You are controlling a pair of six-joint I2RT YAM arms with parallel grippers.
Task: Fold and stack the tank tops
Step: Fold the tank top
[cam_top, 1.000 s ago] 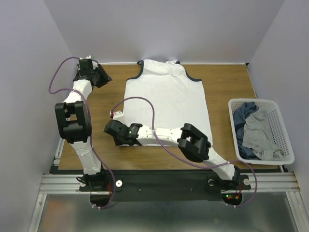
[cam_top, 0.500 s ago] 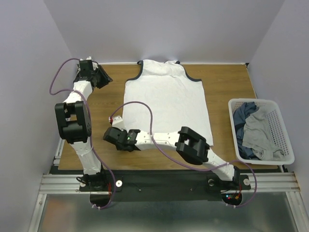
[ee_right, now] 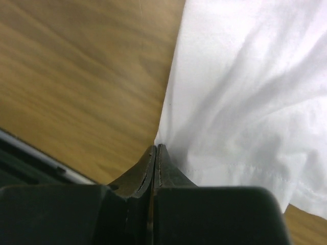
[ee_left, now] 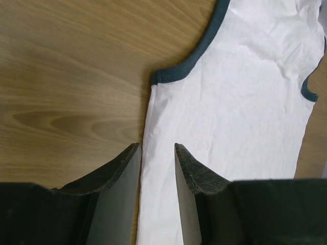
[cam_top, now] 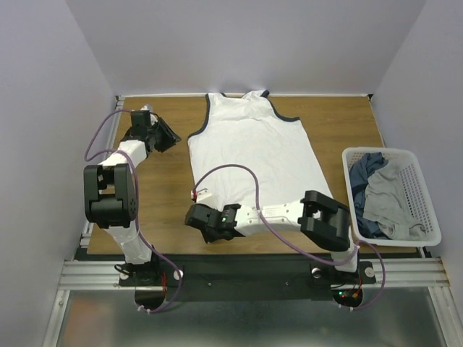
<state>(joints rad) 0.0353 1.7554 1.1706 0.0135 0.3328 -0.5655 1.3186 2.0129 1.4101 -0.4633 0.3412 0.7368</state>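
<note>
A white tank top (cam_top: 253, 144) with navy-edged neck and armholes lies flat on the wooden table, neck toward the back. My right gripper (cam_top: 197, 217) is at its near left hem corner. In the right wrist view the jaws (ee_right: 155, 148) are shut on that corner of the white cloth (ee_right: 245, 76), and creases fan out from the tips. My left gripper (cam_top: 168, 137) is beside the left armhole. In the left wrist view it (ee_left: 156, 147) is open, straddling the side edge of the top (ee_left: 240, 102) just below the navy trim.
A white mesh basket (cam_top: 418, 189) stands at the table's right edge. It holds a grey top (cam_top: 387, 199) and a dark blue top (cam_top: 365, 168). Bare wood (cam_top: 159, 188) lies left of the white top. The arms' mounting rail (cam_top: 246, 273) runs along the near edge.
The right gripper slid toward the near edge and to the right, and shut on the hem corner. The left gripper came from the back left corner to the top's left side.
</note>
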